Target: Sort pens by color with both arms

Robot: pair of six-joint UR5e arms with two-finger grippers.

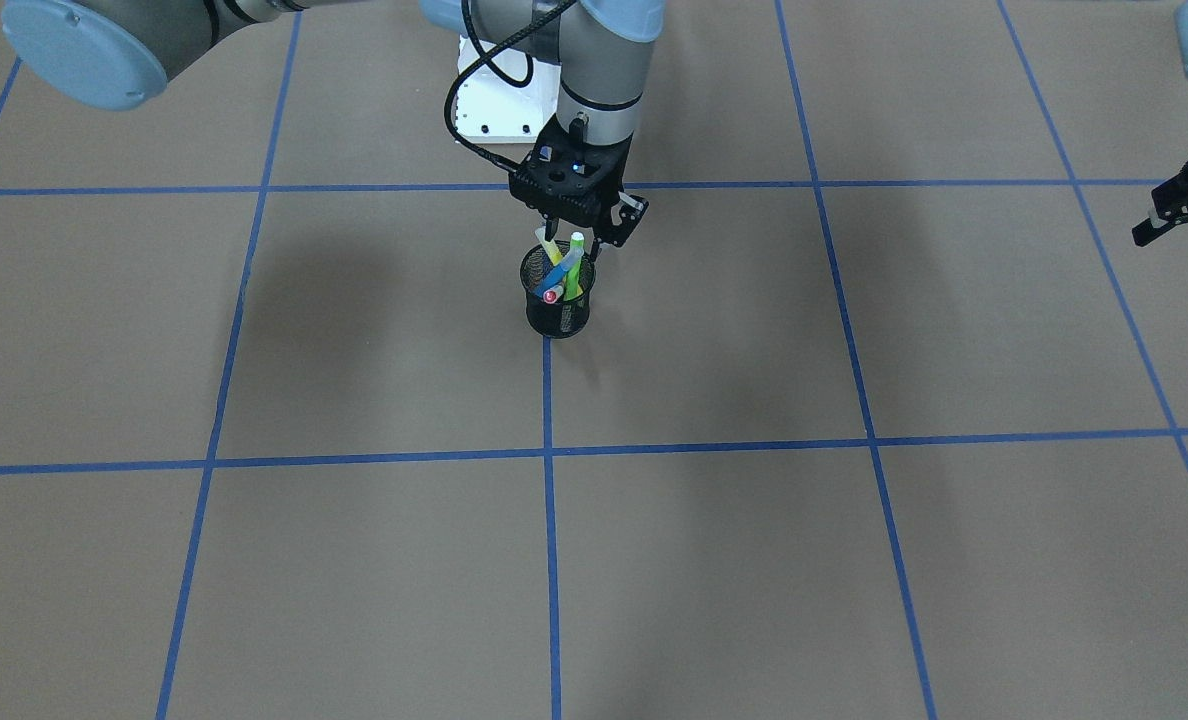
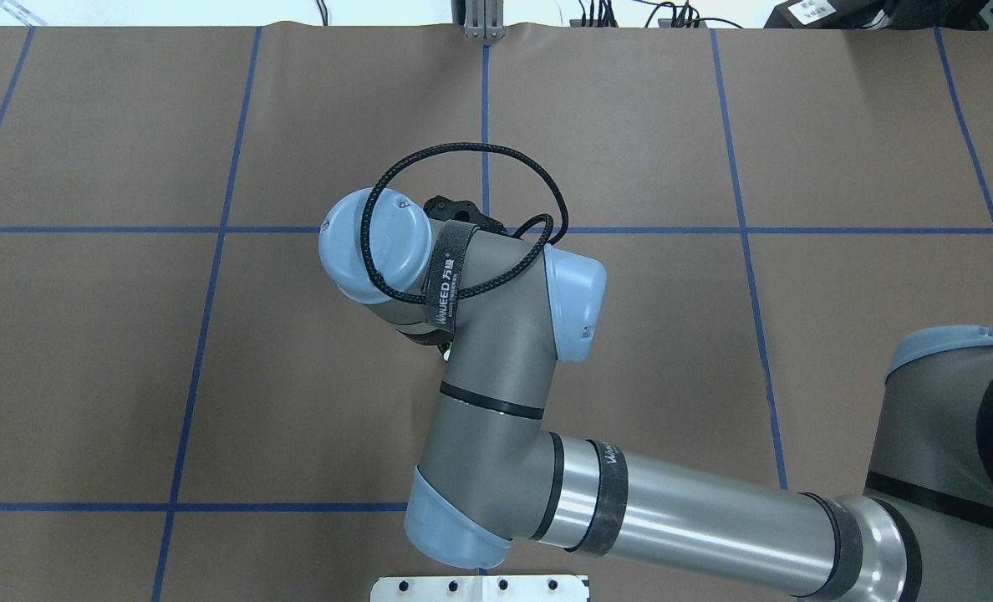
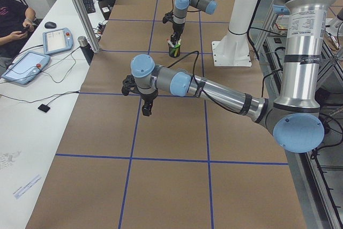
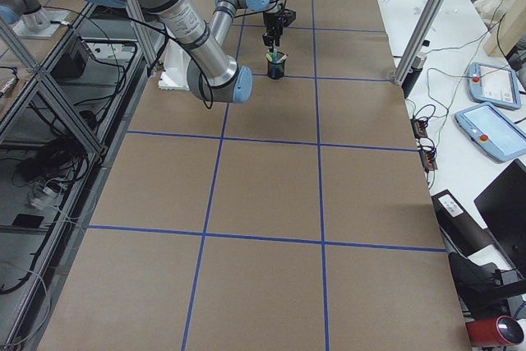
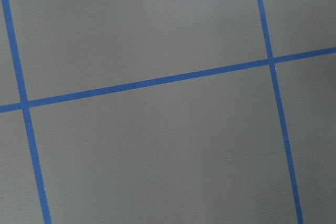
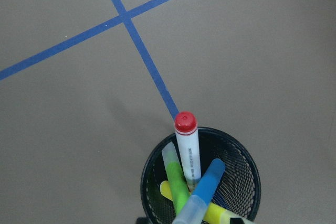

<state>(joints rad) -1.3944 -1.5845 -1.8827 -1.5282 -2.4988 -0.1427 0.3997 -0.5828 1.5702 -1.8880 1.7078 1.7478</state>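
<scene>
All four pens stand together in the black mesh cup [image 6: 251, 182], which sits on the bench [image 1: 354, 350] on one of the blue tape lines [image 5: 157, 81]. In the right wrist view I identify:

- the red-capped white pen [image 6: 187, 148], nearly upright against the cup's far rim;
- the green highlighter [image 6: 176, 174], leaning to the view's left;
- the blue pen [image 6: 203, 190], lying across the others;
- the yellow highlighter [image 6: 216, 213], lowest and partly covered.

The right gripper [image 1: 584, 232] hangs directly above the cup with its fingers apart and nothing between the pads. In the front-facing view the green highlighter's tip sits about level with the fingertips. I cannot confirm contact from any view.

The left gripper [image 1: 1182, 240] is well away from the cup, at the edge of the front-facing view. Its fingers read as spread and it is empty (its wrist camera shows only bare bench and tape).

Progress assessment: I judge the sort as not yet begun. No pen lies on the bench, none is held, and no colour group has been laid out. All four extractions and placements are left to do. The right arm looks set up for the first pick, most likely the green highlighter. Because the pens cross one another, I expect lifting one may drag a neighbour or tip the cup.
</scene>
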